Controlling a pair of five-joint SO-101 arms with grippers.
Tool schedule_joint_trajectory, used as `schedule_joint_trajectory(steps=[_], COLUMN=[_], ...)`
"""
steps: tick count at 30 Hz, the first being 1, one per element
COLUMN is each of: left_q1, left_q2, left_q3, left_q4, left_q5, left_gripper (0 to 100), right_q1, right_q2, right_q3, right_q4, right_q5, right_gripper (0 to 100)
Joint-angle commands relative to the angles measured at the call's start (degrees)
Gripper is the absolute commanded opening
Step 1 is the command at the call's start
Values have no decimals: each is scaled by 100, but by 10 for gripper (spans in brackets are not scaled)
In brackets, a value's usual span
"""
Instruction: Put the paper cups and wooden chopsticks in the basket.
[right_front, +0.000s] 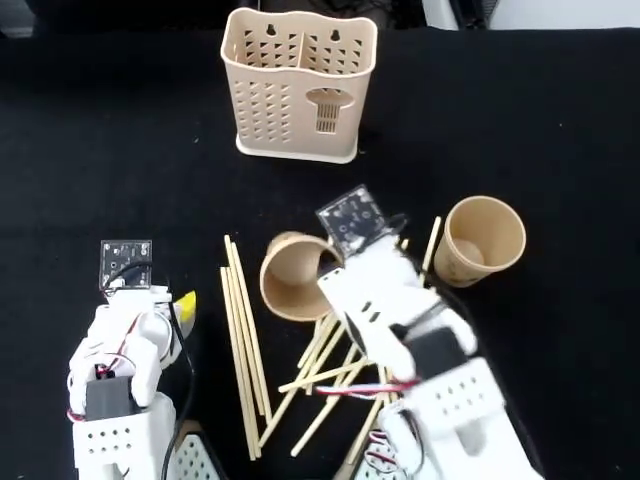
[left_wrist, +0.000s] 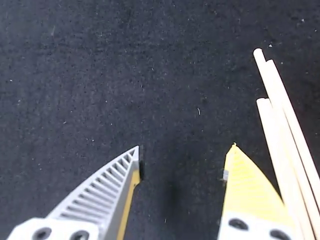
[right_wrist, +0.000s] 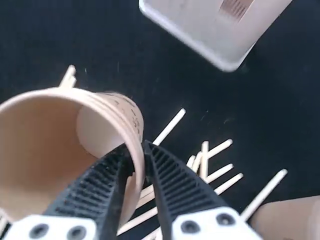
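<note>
A tan paper cup (right_front: 290, 275) hangs tilted above scattered wooden chopsticks (right_front: 245, 340). My right gripper (right_wrist: 136, 150) is shut on this cup's rim (right_wrist: 50, 150), one black finger inside the wall and one outside; in the high view it sits at the cup's right edge (right_front: 325, 268). A second paper cup (right_front: 480, 240) lies to the right, apart from the gripper. The beige perforated basket (right_front: 298, 85) stands upright at the back. My left gripper (left_wrist: 185, 160) is open over bare black cloth, just left of several parallel chopsticks (left_wrist: 282, 125); in the high view it is at the front left (right_front: 180, 308).
The table is covered in black cloth (right_front: 100, 150). The basket (right_wrist: 215, 25) has two compartments. Loose chopsticks (right_wrist: 210, 160) cross each other under and in front of the right arm. The second cup (right_wrist: 290, 220) lies close beside the right arm.
</note>
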Motion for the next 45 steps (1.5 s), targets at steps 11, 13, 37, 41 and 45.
schedule_joint_trajectory(steps=[11, 13, 37, 41, 45], left_q1=[92, 84, 110, 110, 110], left_q2=[-53, -53, -53, -53, -53], left_q3=[92, 92, 92, 92, 92], left_q4=[9, 9, 9, 9, 9], left_q5=[26, 26, 26, 26, 26], left_gripper=[275, 275, 275, 275, 275], right_q1=[791, 1284, 4598, 4879, 4879], right_q2=[-831, -752, 4013, 4673, 5042], right_q3=[-2431, -2695, -7160, -7380, -7398], right_q4=[1723, 1741, 4009, 4000, 3974], right_q5=[580, 765, 914, 914, 914], right_gripper=[11, 11, 11, 11, 11])
